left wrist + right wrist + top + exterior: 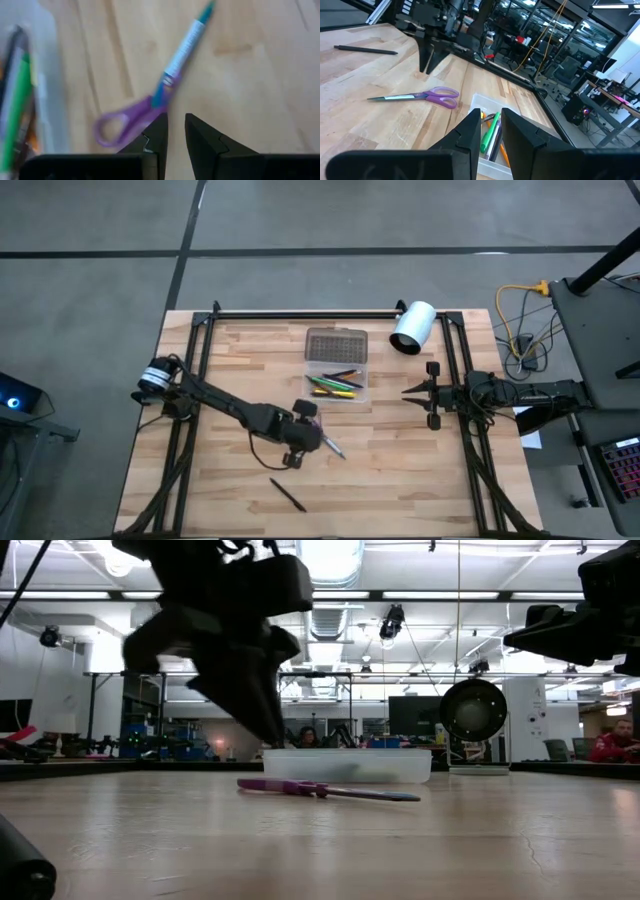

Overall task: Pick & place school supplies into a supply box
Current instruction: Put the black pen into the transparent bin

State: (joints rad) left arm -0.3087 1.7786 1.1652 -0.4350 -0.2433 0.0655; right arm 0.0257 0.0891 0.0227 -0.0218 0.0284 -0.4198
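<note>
The purple-handled scissors (322, 432) lie flat on the wood table, also visible in the low view (320, 788) and both wrist views (165, 85) (425, 96). My left gripper (305, 425) (175, 122) (427, 62) hangs part open just above their handle end, pointing down. The clear supply box (337, 385) (345, 765) stands open, with its dotted lid (336, 343) laid back toward the far edge. It holds several pens, green, yellow and orange (490, 135). A black pen (287, 494) (365, 49) lies near the table's near edge. My right gripper (412, 390) (491, 117) waits open to the right of the box.
A white lamp stands on its base at the far right of the table, beside the frame rail. Bare wood stretches left of the box and along the near edge. People and workshop equipment show in the room beyond the table.
</note>
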